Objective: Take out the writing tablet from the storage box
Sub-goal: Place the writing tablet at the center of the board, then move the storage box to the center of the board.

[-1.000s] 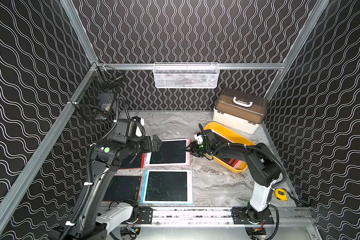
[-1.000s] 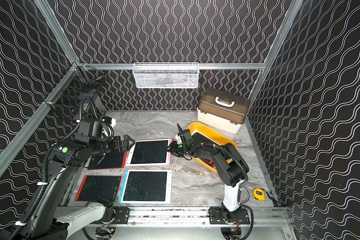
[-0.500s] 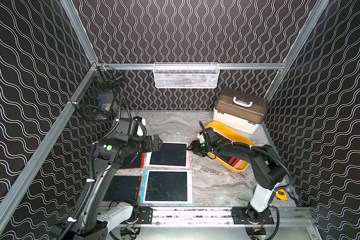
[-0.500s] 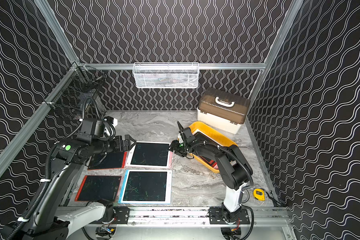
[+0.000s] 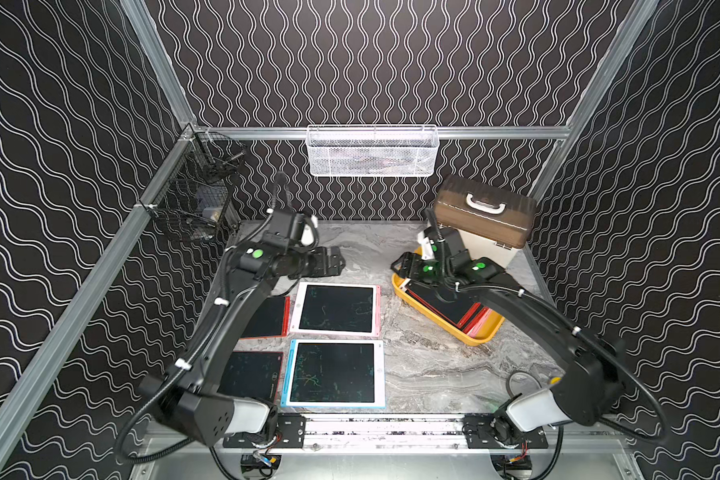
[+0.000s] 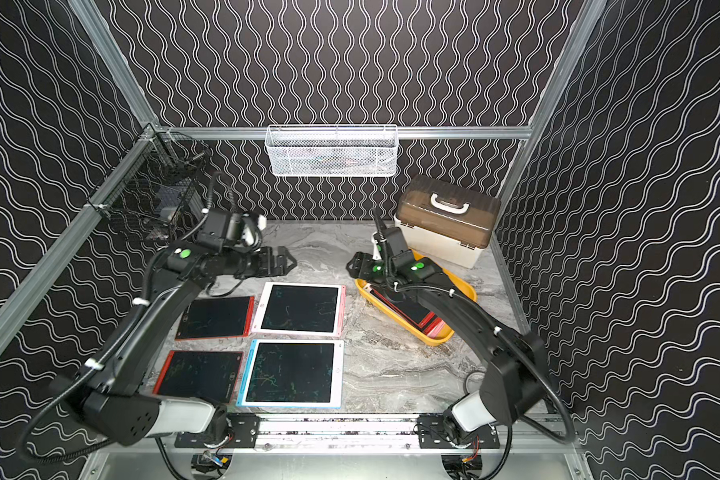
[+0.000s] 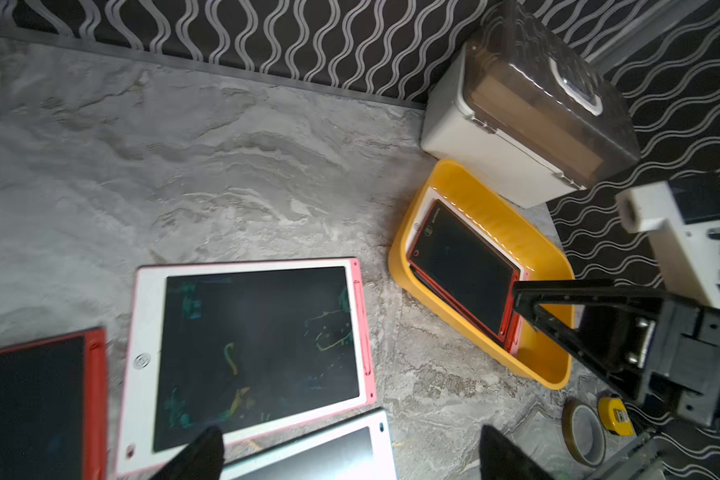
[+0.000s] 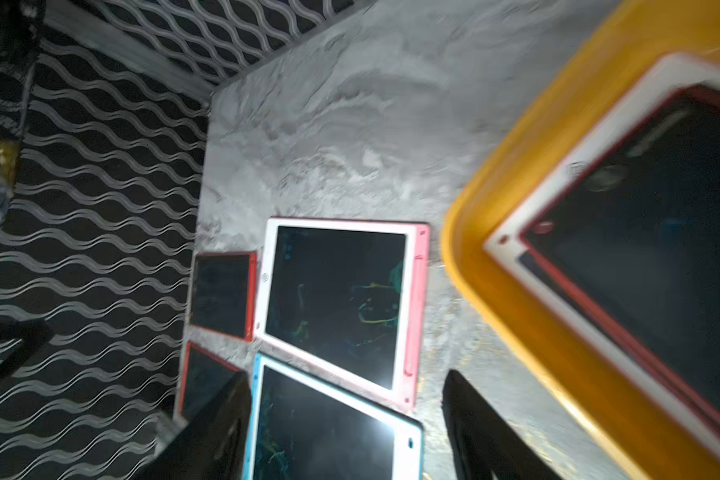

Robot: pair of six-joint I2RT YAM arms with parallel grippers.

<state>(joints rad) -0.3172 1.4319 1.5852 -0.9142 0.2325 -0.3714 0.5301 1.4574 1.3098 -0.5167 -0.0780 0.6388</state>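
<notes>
The yellow storage box (image 5: 447,332) (image 6: 398,322) stands at the right of the table. A red-framed writing tablet (image 5: 447,305) (image 7: 462,266) lies on top of others inside it, a white-framed one (image 8: 528,216) beneath. My right gripper (image 5: 398,264) (image 8: 346,395) hovers open above the box's left corner, with nothing between its fingers. My left gripper (image 5: 341,266) (image 7: 350,440) is wide open and empty above the table, behind the pink-edged tablet (image 5: 336,309). A blue-edged tablet (image 5: 333,374) and two red ones (image 6: 216,318) (image 6: 198,374) also lie flat on the table.
A cream case with a brown lid (image 5: 485,216) stands right behind the box. A white wire basket (image 5: 373,151) hangs on the back rail and a black wire basket (image 5: 196,199) on the left rail. A yellow tape measure (image 7: 618,415) and a tape roll (image 7: 585,432) lie near the right arm's base.
My right gripper has left the pink-edged tablet's right edge, opened wider and drawn back up toward the box. The left gripper has shifted back a little.
</notes>
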